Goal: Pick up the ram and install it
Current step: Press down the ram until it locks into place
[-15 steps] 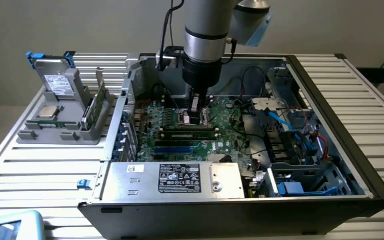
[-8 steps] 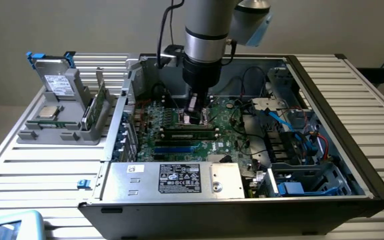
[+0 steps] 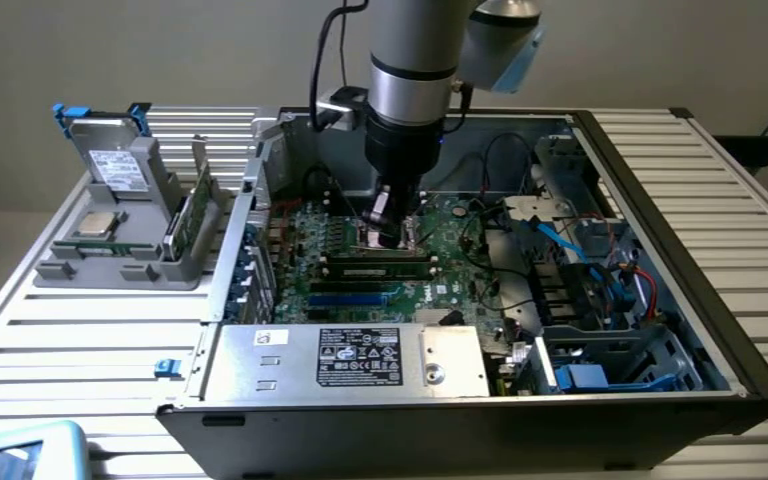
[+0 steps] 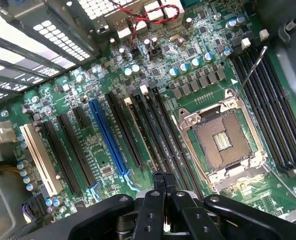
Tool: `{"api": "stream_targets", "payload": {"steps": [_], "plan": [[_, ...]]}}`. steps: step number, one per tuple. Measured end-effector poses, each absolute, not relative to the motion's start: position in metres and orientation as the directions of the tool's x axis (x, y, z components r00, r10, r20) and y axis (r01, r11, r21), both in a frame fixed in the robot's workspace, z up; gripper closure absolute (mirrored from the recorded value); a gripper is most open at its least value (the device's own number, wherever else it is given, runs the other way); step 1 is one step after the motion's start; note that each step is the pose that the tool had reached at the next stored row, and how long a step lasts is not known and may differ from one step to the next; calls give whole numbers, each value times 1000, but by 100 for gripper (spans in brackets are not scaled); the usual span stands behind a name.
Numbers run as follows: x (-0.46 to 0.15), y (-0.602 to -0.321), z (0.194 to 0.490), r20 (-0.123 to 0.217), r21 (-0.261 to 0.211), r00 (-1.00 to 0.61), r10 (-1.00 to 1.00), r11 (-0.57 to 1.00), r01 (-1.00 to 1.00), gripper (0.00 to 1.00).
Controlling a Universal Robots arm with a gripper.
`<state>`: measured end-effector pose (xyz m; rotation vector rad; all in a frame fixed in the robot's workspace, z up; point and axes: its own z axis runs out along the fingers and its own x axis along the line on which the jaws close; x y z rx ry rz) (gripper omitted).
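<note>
Though clenched, end effector (image 3: 387,235) above motherboard (image 3: 454,238); ram (image 3: 195,215) thin, green, upright in holder (image 3: 104,265).

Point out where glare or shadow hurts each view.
Exterior view: the open computer case is dim inside, with the motherboard shadowed under the arm. Wrist view: bright light blows out the perforated metal panel, while the empty CPU socket stays evenly lit and sharp.

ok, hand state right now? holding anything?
Hand: closed, down over the green motherboard by the long black memory slots. Whether it grips anything cannot be told.
</note>
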<state>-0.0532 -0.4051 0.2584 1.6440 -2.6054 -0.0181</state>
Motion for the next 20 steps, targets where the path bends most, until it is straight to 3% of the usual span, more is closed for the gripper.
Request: {"api": "stream_targets", "payload": {"steps": [20], "plan": [[-53,-405,258,45,42,-680,-732,681,-731,89]]}}
